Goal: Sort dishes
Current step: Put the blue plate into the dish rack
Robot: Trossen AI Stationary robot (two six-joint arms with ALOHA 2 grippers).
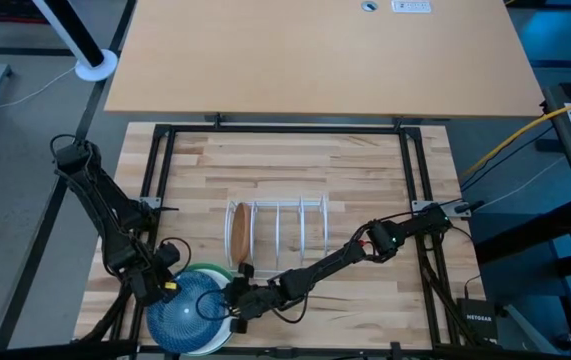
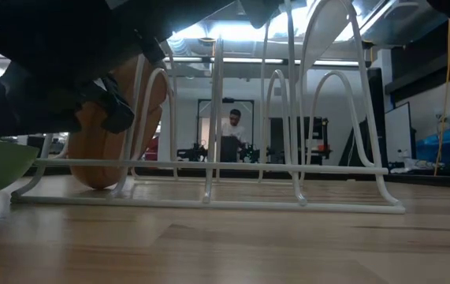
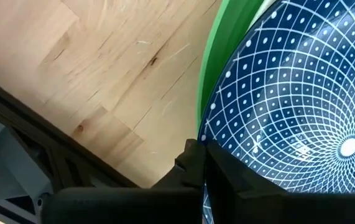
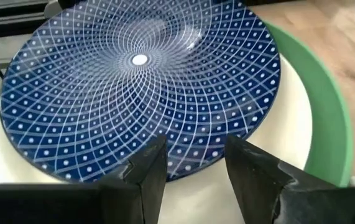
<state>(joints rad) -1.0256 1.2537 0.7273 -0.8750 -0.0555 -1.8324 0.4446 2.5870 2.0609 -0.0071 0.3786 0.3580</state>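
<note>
A dark blue patterned plate (image 1: 187, 312) lies on top of a white plate (image 4: 289, 155), which sits in a green plate (image 4: 326, 106), near the table's near-left corner. The blue plate sits off-centre on that stack. A tan-brown plate (image 1: 237, 232) stands on edge in the left end slot of the white wire rack (image 1: 285, 230). My left gripper (image 1: 168, 285) is at the blue plate's left rim, shut on it. My right gripper (image 4: 196, 155) is open at the plate's right rim, its two fingers side by side just over the edge. My left gripper pinches the blue plate's rim (image 3: 209, 134) on the plate's left side, one finger (image 3: 193, 158) outside the edge and the other over the patterned face. It points nearly straight down, its arm reaching in from the table's left. The gripper's own body hides how far back the rim reaches.
The white rack (image 2: 288, 158) stands mid-table just beyond the stack, with several free slots to the right of the tan plate (image 2: 98, 158). Black frame bars run along the table's sides. A person shows far back in the room.
</note>
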